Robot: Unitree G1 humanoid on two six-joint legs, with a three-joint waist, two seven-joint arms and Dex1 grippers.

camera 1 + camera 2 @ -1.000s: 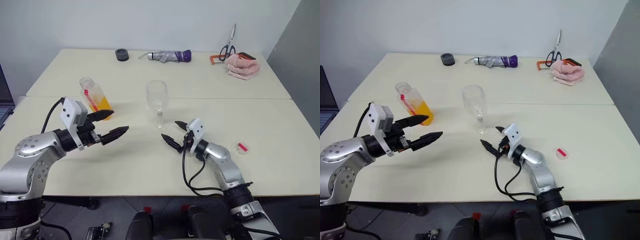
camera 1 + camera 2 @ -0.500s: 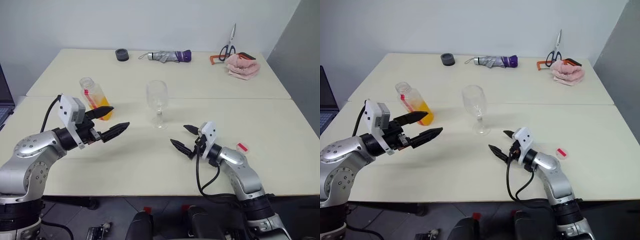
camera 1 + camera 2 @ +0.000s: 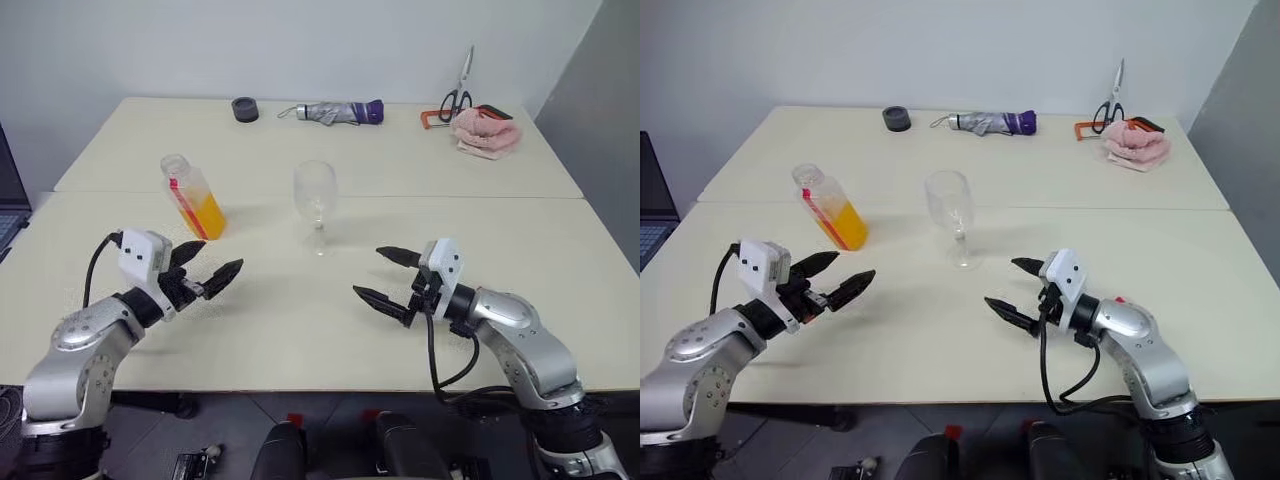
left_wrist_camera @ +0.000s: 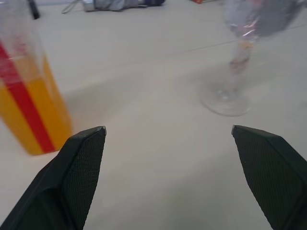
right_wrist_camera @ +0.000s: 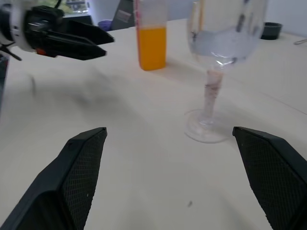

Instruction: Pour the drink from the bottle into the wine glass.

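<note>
Two cream tables [image 3: 480,170] butt together before a white wall. At twelve o'clock lies a folded umbrella [image 3: 330,112], at one scissors [image 3: 460,90] and pink cloth [image 3: 486,132]. The bottle [image 3: 192,197] stands at ten, the wine glass [image 3: 315,205] mid-table. The left gripper [image 3: 205,272] and right gripper [image 3: 392,276] gape wide, empty.

Even, bright overhead light, soft faint shadows on the table [image 3: 300,320]. Head views sharp. Wrist views softer: wine glass [image 4: 240,52] bowl blurred w/ small glints, bottle [image 4: 21,91] out of focus.
</note>
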